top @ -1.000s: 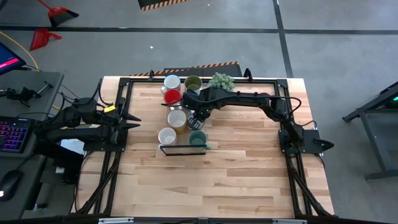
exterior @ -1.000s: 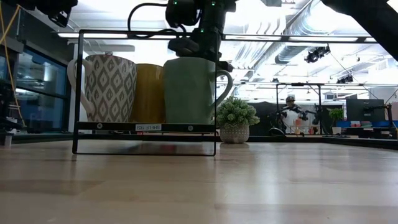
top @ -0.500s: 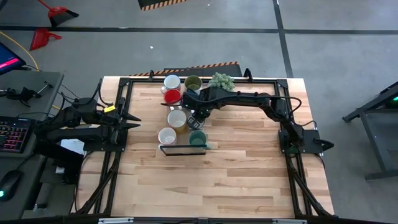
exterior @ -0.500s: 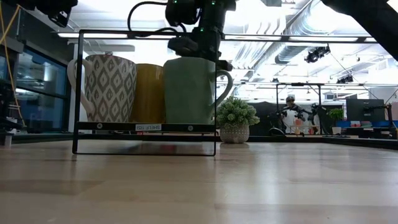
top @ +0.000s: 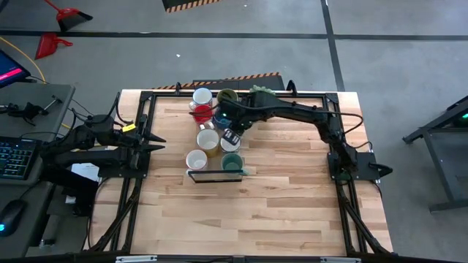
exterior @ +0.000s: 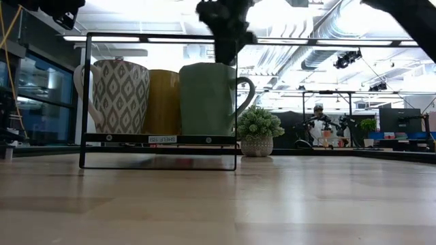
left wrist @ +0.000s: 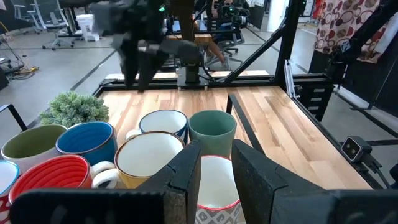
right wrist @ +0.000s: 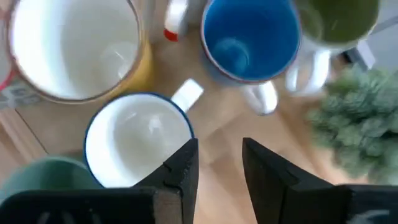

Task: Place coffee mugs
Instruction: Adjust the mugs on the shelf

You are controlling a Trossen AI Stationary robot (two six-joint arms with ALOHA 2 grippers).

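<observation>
— What carries everything here? We see a pale wooden table [top: 278, 197], its planks running side to side, edged by a black frame [top: 135, 190].

— And what sits on it? A cluster of mugs toward the far middle: a white mug [top: 202, 96], a red mug [top: 202, 113], an olive green mug [top: 226, 96], a yellow mug [top: 208, 140], a patterned mug [top: 196, 159] and a teal mug [top: 232, 162]. We also note a potted plant [exterior: 257, 133] near the far edge and a thin black rack [exterior: 161, 139] holding the nearest mugs.
</observation>
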